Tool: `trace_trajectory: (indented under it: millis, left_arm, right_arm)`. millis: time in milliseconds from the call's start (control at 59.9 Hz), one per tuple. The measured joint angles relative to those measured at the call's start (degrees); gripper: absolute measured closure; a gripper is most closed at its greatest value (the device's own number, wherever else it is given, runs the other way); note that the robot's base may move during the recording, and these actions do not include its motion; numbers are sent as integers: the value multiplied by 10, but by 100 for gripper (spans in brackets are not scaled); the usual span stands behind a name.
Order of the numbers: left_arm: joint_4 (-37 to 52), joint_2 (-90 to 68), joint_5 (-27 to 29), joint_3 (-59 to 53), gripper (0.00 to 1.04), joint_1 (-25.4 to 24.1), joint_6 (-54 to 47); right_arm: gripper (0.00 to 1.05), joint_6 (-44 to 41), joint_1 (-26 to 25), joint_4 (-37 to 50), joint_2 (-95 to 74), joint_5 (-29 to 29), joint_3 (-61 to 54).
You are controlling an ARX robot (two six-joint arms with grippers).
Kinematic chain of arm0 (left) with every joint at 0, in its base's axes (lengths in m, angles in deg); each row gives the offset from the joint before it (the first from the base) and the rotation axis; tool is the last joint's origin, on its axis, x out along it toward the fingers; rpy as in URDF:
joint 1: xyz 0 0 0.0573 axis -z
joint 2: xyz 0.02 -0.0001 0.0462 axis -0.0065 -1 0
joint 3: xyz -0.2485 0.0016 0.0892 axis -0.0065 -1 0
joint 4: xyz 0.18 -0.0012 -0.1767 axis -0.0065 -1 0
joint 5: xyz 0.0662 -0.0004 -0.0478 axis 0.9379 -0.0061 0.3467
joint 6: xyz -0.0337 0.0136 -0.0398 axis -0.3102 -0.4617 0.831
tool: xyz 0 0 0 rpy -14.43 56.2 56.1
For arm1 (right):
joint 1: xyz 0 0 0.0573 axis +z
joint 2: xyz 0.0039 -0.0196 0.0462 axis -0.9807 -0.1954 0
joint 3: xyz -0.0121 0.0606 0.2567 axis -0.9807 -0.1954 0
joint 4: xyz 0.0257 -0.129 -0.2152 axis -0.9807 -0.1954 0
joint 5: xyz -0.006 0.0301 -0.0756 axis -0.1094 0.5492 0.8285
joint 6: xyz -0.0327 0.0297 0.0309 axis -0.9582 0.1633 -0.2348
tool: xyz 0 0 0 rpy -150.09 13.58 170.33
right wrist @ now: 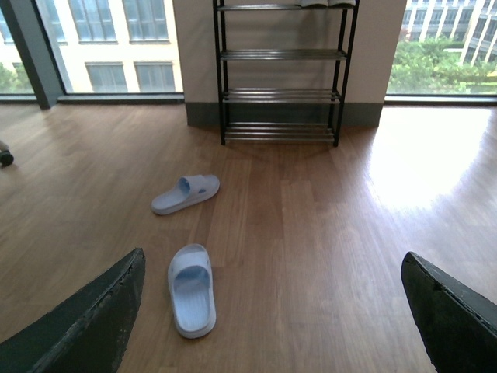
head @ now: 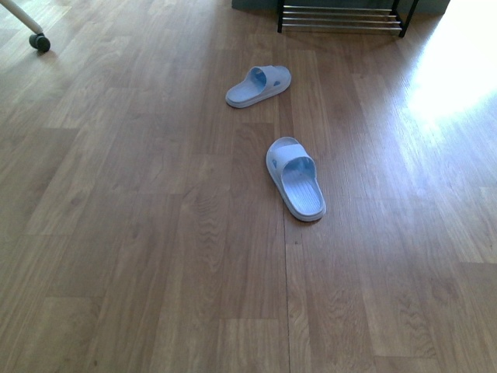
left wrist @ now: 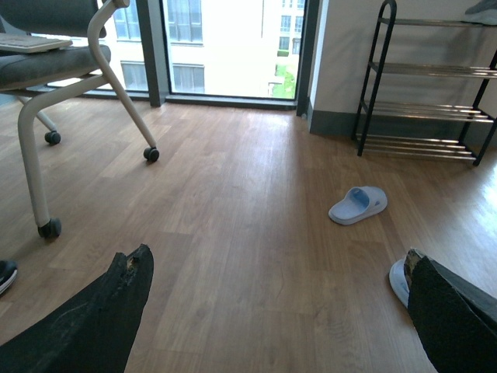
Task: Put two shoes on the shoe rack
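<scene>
Near slide (head: 297, 180) on the floor (head: 155, 249), toe pointing away toward the rack (head: 342, 17); both grippers spread.
Far slide (head: 258, 85) lies on the floor beyond the near one and well apart from it, turned crosswise with its toe to the right, between the near slide and the rack. The rack stands at the floor's far edge against the wall, and neither slide touches it. Left gripper (left wrist: 276, 263) has its fingers wide apart above the floor, and so does the right gripper (right wrist: 272, 260). A chair (left wrist: 62, 66) on casters stands toward the floor's far left.
</scene>
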Motion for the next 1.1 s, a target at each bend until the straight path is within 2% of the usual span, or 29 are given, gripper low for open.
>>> trace_trajectory:
  millis: [1103]
  left_arm:
    - [0, 0, 0, 0, 9, 0, 0]
  right_arm:
    - [9, 0, 0, 0, 0, 1, 0]
